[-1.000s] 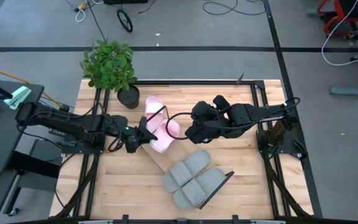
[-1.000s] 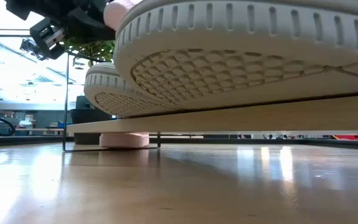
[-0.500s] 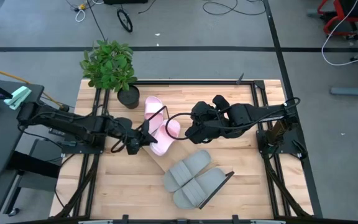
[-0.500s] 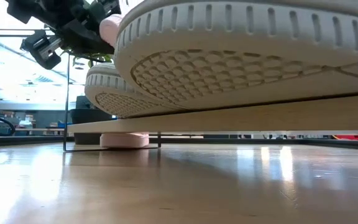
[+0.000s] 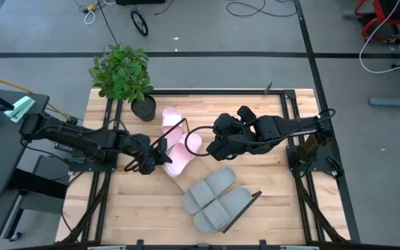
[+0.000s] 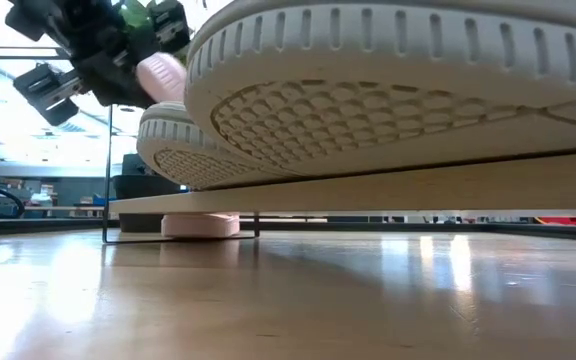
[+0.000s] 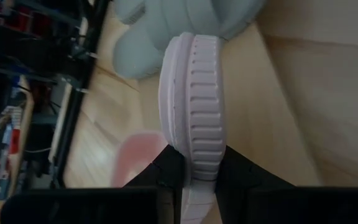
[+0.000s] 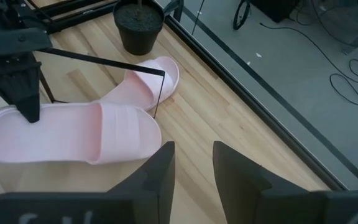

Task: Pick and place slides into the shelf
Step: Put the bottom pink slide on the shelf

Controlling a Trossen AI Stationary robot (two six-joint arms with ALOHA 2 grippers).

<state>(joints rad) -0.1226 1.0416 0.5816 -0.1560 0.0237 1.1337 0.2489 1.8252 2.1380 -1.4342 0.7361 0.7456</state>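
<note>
Wooden tabletop [image 5: 117, 208]: my left gripper [image 5: 160, 157] pinches pink slide [image 5: 179, 157] by heel rim, lowering it onto shelf [image 5: 179, 182]; right gripper [image 5: 212, 148] hovers, fingers parted, holding nothing.

There were four slides in all: two pale pink slides [image 5: 173, 119] [image 5: 179, 158] and two grey slides [image 5: 207, 189] [image 5: 223, 211]. One shelf [image 5: 179, 180] stood on the one wooden table [image 5: 276, 208], along with one potted plant [image 5: 121, 73]. Two robot arms reached over it, each with one gripper: the left gripper [image 5: 160, 157] and the right gripper [image 5: 212, 150].
</note>
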